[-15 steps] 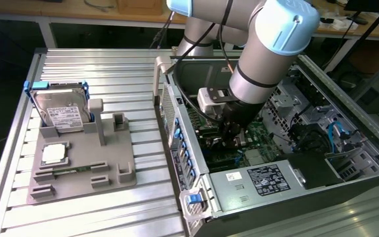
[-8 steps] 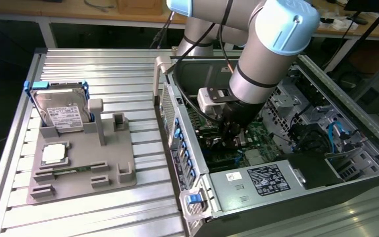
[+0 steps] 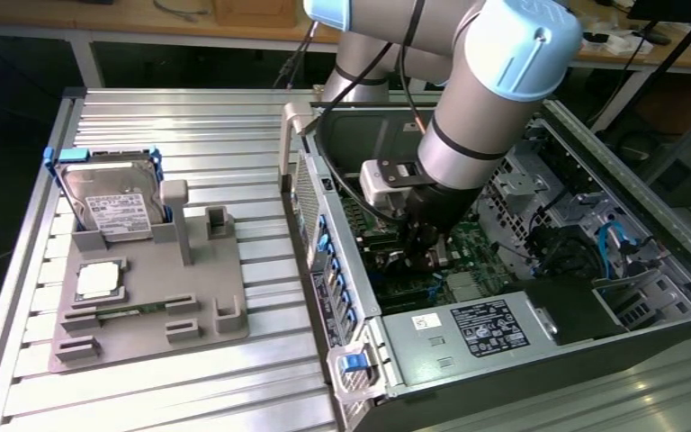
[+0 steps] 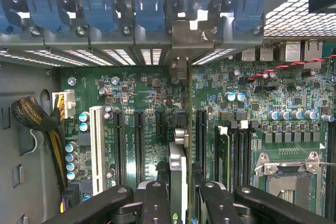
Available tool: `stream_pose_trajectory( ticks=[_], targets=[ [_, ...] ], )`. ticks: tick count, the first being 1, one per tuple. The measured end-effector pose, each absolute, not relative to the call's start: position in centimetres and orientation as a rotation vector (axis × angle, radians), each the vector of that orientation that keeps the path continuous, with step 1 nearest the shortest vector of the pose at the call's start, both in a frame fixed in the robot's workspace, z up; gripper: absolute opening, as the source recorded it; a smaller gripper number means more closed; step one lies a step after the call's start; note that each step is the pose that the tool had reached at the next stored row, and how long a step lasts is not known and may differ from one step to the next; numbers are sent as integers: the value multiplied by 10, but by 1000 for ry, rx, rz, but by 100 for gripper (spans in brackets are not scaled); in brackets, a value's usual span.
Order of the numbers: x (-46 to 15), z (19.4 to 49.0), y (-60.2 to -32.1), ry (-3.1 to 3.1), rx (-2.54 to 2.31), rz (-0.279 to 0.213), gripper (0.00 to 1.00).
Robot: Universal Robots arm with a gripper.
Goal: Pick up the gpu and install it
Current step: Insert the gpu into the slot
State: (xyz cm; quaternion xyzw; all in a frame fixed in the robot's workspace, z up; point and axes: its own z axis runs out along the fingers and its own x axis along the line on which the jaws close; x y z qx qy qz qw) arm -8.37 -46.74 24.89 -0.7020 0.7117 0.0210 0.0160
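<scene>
The gripper (image 4: 178, 195) is pinched shut on the gpu (image 4: 178, 163), held edge-on between its fingers (image 4: 156, 203) just above the motherboard slots (image 4: 139, 145); it looks light, stiff and fragile to me, best gripped by its bare upper edge.

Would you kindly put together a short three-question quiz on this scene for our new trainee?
1. True or false: the hard drive stands in the grey fixture, outside the computer case.
2. What is the gripper clamped on? A the hard drive; B the gpu; C the CPU chip.
3. Fill in: the gpu is held edge-on over the green ___ inside the computer case.

Key: 1 true; 2 B; 3 motherboard.
</scene>
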Motion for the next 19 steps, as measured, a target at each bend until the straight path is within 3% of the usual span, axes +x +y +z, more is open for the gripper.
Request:
stream_pose_trajectory(
  ticks=[12, 13, 15, 19],
  targets=[
    [-84, 245, -467, 2211, -2181, 67, 27],
    [-84, 245, -467, 2211, -2181, 67, 28],
    [-84, 246, -467, 2213, -2183, 66, 40],
    [-84, 248, -467, 2212, -2182, 63, 40]
  ],
)
